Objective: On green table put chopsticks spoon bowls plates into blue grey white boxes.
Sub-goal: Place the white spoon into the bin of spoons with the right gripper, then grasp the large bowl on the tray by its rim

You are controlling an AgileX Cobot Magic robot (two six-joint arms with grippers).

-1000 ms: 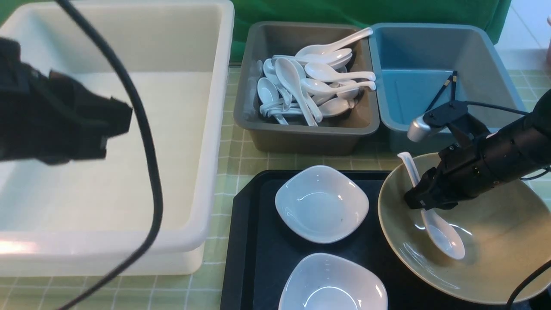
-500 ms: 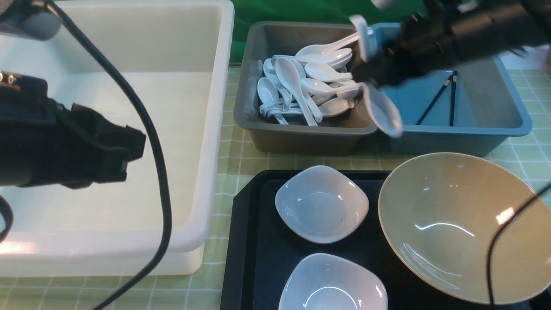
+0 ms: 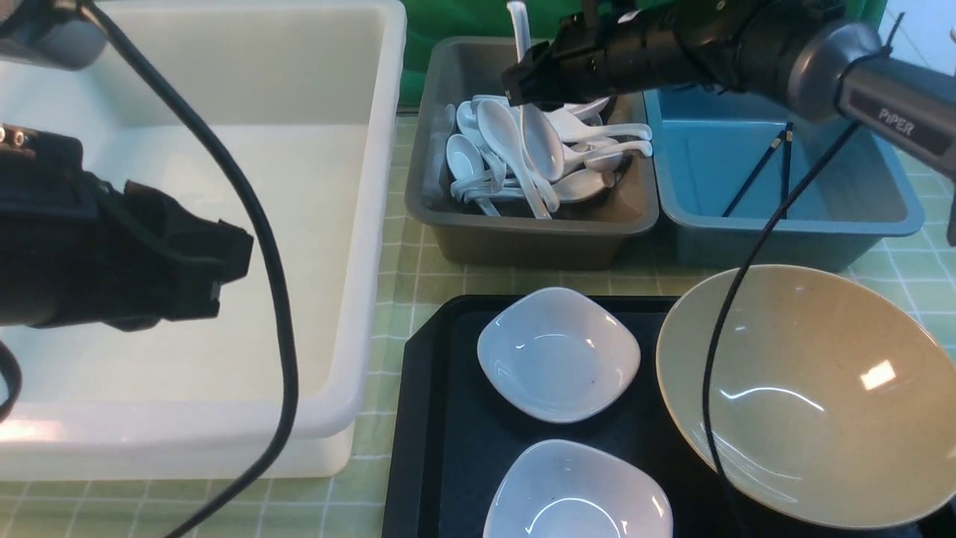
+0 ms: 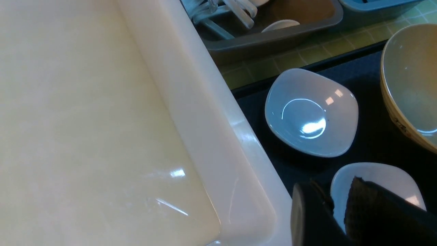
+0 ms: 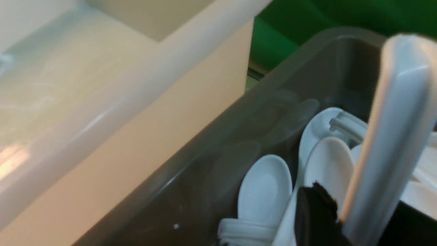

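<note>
The green gridded table point(image 3: 433, 280) carries the white box point(image 3: 377, 224) at left, the grey box point(image 3: 523, 243) and blue box point(image 3: 762, 243) side by side, and the black tray point(image 3: 448, 418) nearest.

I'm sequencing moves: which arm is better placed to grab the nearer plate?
Left: the left gripper is empty and nearer that plate; the right gripper holds a spoon over the grey box.

The right arm point(image 3: 672, 45) is a matte black tube just behind the right fingers point(image 3: 534, 78). Farther back it widens into a rounded silver-grey joint housing point(image 3: 821, 60) and a grey link with white "PiPER" lettering point(image 3: 896, 122). A thin black cable point(image 3: 747, 258) trails from it. The left arm point(image 3: 112, 246) is a blocky, blurred black body. A thick black cable point(image 3: 290, 373) runs just right of the dark, rough-faced left fingers point(image 4: 375, 212).
</note>
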